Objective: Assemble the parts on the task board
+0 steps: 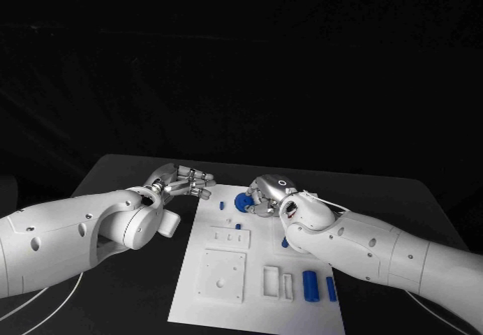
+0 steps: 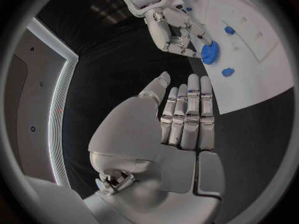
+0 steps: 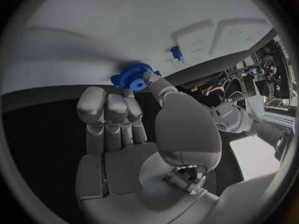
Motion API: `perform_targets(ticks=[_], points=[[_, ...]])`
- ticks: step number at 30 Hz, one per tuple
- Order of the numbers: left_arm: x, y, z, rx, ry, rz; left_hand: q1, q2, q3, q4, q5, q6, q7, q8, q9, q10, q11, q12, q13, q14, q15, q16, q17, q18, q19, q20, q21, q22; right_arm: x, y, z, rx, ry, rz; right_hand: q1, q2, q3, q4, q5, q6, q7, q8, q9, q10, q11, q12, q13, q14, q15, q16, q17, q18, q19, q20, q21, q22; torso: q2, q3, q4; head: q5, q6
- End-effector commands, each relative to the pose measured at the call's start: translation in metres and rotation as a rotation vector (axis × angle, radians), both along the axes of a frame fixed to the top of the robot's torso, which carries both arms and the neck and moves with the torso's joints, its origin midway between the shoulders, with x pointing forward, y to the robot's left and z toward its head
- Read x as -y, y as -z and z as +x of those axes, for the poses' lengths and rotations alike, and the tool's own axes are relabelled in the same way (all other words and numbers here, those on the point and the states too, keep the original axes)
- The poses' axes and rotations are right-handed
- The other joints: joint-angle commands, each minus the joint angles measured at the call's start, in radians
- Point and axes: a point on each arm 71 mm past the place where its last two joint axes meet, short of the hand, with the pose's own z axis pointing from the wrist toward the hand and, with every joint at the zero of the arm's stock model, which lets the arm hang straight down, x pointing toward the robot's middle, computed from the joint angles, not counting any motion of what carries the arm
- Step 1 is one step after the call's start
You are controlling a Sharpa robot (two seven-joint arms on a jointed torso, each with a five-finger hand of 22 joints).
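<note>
1. Right hand [image 1: 270,196] sits at the far edge of the task board [image 1: 227,307], fingers curled onto a blue gear [image 3: 131,76]; the right wrist view shows thumb and fingertips [image 3: 150,77] touching the gear's toothed rim; I read this as a pinch on the gear, which rests on or just over the board surface; cannot tell whether it is seated on a peg.
2. Left hand [image 1: 184,181] hovers just beside the board's far left corner, apart from the right hand; fingers straight and side by side, thumb out, nothing held.
3. Other parts lie nearer the robot than the right hand: a small blue peg [image 1: 221,206] just beside the gear, two blue cylinders [image 1: 311,285] by the right forearm, white recessed blocks [image 1: 223,273] mid-board.
4. Step in hand, by judgement: placing or seating the gear at the board's far end.
5. Next move likely calls for lining the gear's bore over its post and pressing down squarely; a tilted gear could bind; release only once it sits flat.
</note>
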Motion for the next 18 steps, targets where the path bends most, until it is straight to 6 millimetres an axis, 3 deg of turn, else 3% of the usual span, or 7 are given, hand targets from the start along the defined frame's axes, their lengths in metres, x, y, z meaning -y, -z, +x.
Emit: perform_targets(ticks=[1, 16, 18], points=[[0.0028, -0.0008, -0.0004, 0.003, 0.019, -0.002, 0.002, 0.002, -0.002, -0.005, 0.001, -0.01, 0.0, -0.002, 0.0, -0.007, 0.002, 0.001, 0.001, -0.004, 0.004, -0.002, -0.001, 0.004, 0.002, -0.001, -0.003, 0.001, -0.0017, 0.0036, 0.0006, -0.018, -0.008, -0.034, 0.007, -0.001, 0.001, 0.008, -0.004, 0.009, -0.005, 0.003, 0.001, 0.0, -0.004, -0.002, 0.001, -0.001, -0.004, 0.0, -0.003, -0.003, 0.048, -0.007, 0.004, 0.115, -0.001, 0.0005, -0.0005, 0.0, -0.001], [0.0041, -0.0007, 0.0, 0.001, 0.023, -0.002, 0.002, 0.002, -0.002, -0.005, 0.001, -0.01, 0.0, -0.002, 0.0, -0.007, 0.002, 0.001, 0.001, -0.004, 0.004, -0.002, -0.001, 0.004, 0.002, -0.001, -0.003, 0.001, -0.0051, 0.0116, 0.0038, -0.061, -0.003, -0.06, 0.007, -0.004, -0.016, 0.017, -0.022, -0.024, 0.004, 0.003, 0.0, -0.009, 0.002, -0.015, -0.008, -0.002, 0.0, -0.008, -0.009, -0.001, 0.045, -0.003, -0.006, 0.113, -0.001, 0.0003, -0.0009, 0.0, -0.003], [0.0041, -0.0006, 0.0001, 0.0, 0.023, -0.002, 0.002, 0.002, -0.002, -0.005, 0.001, -0.01, 0.0, -0.002, 0.0, -0.007, 0.002, 0.001, 0.001, -0.004, 0.004, -0.002, -0.001, 0.004, 0.002, -0.001, -0.003, 0.001, -0.0051, 0.0115, 0.0039, -0.061, -0.003, -0.054, 0.006, -0.01, -0.026, 0.02, -0.031, -0.075, 0.017, 0.002, -0.002, -0.012, 0.01, -0.019, -0.012, -0.003, 0.004, -0.01, -0.011, 0.002, 0.045, 0.0, -0.008, 0.113, 0.0, 0.0004, -0.0019, 0.001, -0.002]])
